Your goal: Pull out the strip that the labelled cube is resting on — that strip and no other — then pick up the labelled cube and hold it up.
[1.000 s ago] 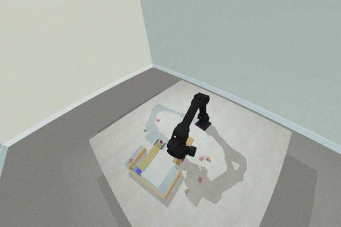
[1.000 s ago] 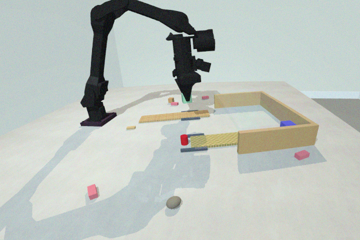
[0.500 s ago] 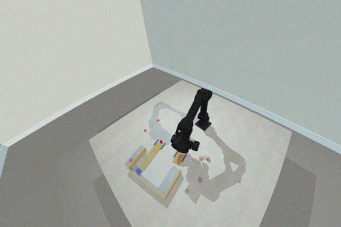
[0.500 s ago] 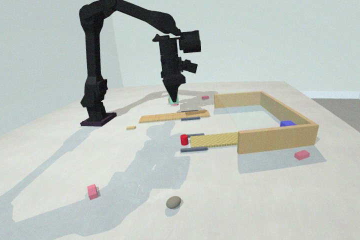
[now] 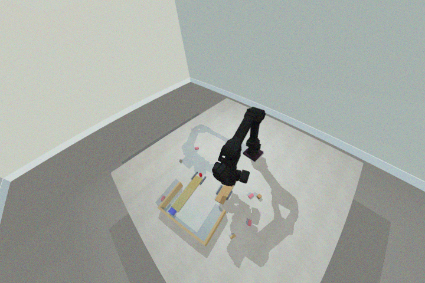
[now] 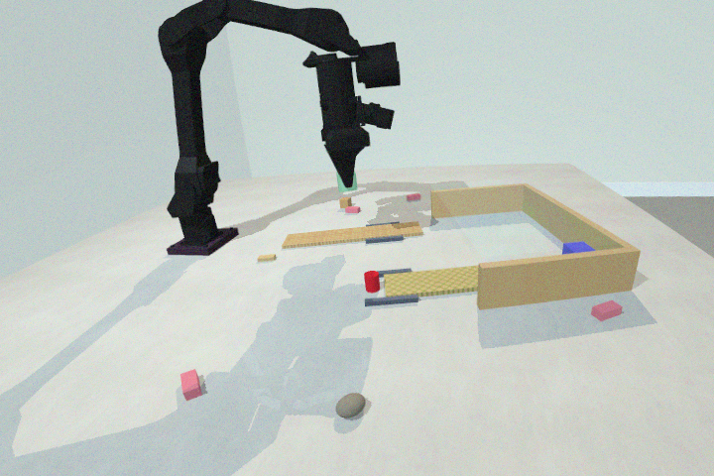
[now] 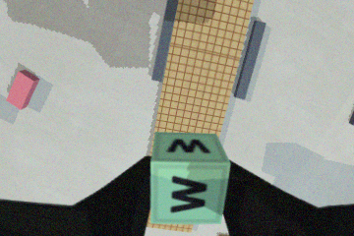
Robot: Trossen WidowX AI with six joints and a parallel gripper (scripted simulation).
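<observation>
The green cube labelled W (image 6: 346, 181) (image 7: 187, 189) is in the air, clear of the strips. My gripper (image 6: 347, 183) (image 7: 185, 165) is shut on it, one finger on each side. Below it, the orange-tan gridded strip (image 5: 225, 192) (image 6: 335, 236) (image 7: 200, 79) lies between two dark rails, reaching from near the frame's open side toward the arm's base. The yellow strip (image 5: 188, 193) (image 6: 430, 282) lies between its own rails and runs into the wooden frame. A blue block (image 5: 172, 211) (image 6: 577, 247) is at its far end, inside the frame.
A wooden frame (image 5: 183, 226) (image 6: 554, 278) stands beyond the strips. A red cylinder (image 5: 200, 174) (image 6: 372, 282) stands at the yellow strip's near end. Pink blocks (image 6: 190, 384) (image 6: 606, 310) (image 7: 23, 89), small tan blocks (image 6: 266, 257) (image 6: 345, 202) and a grey-brown stone (image 5: 180, 160) (image 6: 350, 405) lie around.
</observation>
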